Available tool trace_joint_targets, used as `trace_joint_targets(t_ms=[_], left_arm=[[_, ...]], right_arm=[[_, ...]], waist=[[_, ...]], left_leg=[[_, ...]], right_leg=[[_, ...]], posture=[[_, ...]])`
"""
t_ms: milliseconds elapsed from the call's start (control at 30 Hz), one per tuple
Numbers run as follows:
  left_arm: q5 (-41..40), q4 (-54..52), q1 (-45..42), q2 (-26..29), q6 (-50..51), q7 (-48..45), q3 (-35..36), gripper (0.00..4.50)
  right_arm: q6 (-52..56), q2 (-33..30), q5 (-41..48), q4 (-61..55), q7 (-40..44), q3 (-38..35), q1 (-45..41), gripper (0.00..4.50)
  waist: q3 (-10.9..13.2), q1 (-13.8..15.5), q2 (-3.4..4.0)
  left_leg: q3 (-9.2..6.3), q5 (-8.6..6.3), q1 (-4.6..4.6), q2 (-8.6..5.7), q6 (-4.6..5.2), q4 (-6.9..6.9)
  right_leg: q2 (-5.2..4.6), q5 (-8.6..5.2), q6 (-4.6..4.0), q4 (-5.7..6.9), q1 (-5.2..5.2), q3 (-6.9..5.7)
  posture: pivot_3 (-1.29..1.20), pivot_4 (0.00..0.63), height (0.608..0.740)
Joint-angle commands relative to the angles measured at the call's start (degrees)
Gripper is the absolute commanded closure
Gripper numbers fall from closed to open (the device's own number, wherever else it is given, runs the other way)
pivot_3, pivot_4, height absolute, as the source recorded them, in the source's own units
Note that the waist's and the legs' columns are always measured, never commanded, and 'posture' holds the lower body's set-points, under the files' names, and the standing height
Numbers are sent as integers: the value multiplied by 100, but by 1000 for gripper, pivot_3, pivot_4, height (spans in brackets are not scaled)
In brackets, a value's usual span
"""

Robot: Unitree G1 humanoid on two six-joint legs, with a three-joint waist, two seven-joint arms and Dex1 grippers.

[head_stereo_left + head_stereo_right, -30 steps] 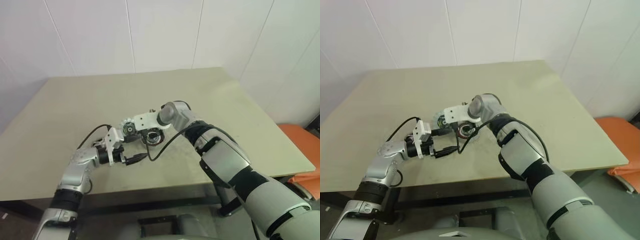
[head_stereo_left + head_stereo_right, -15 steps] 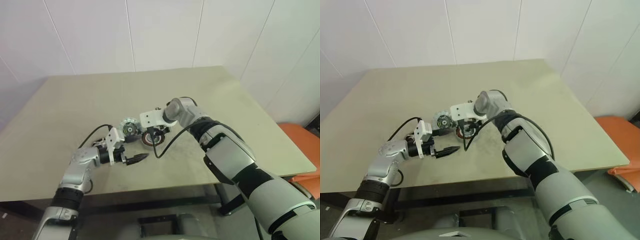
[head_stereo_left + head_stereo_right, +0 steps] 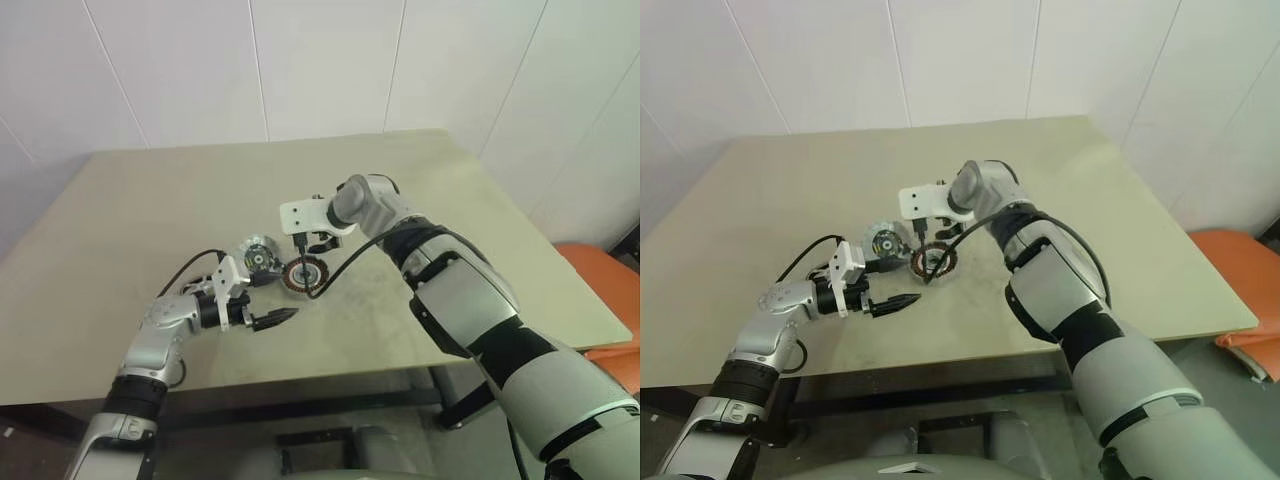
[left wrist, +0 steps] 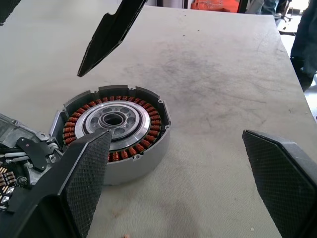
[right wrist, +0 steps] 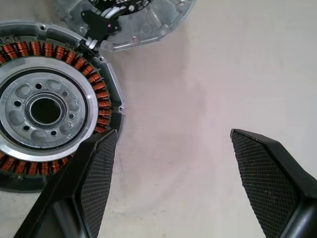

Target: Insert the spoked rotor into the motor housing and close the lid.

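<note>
Tabletop [image 3: 480, 220]: one, beige.
Tools: two. Right tool [image 3: 303, 243] has risen off the parts, fingers spread, empty; left tool [image 3: 268, 318] fingers spread, empty, unmoved.
Spoked rotor [image 3: 303, 273]: one, already seated in its grey ring, centre tabletop.
Motor lid [image 3: 257, 253]: one silvery disc touching the rotor at ten o'clock.
Judged: insertion done, lid closing remains
</note>
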Motion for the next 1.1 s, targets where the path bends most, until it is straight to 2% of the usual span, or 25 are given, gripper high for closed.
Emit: trace_joint_targets(t_ms=[33,300,733,1033,1100], left_arm=[[-157,-116,-95,197,4,-68,245,0],[-481,-252,-68,453,233,-48,645,0],[-480,-477,51,410,365,127,599,0],[-488,-602,88,390,434,184,594,0],[-483,-614,103,394,440,201,598,0]], right_arm=[[-73,31,97,-198,161,-51,-106,637],[53,174,236,-151,81,-167,89,637],[126,166,233,-183,164,-86,322,637],[88,226,252,-187,-72,-96,513,637],[132,238,320,-198,-80,-156,574,1059]], waist=[[4,-6,0],[10,4,-1],[15,-2,-3],[14,0,-4],[14,0,-5]], left_leg=[[1,0,0,0,0,0],[0,0,-1,3,0,-2],[0,0,0,2,0,-8],[0,0,1,2,0,-15],[0,0,2,2,0,-15]], right_leg=[[1,0,0,0,0,0],[0,0,0,0,-2,0],[-1,1,-1,-2,-2,0],[-2,1,-1,-4,-3,0],[-1,1,-1,-4,-3,0]], posture=[[0,0,740],[0,0,740],[0,0,740],[0,0,740],[0,0,740]])
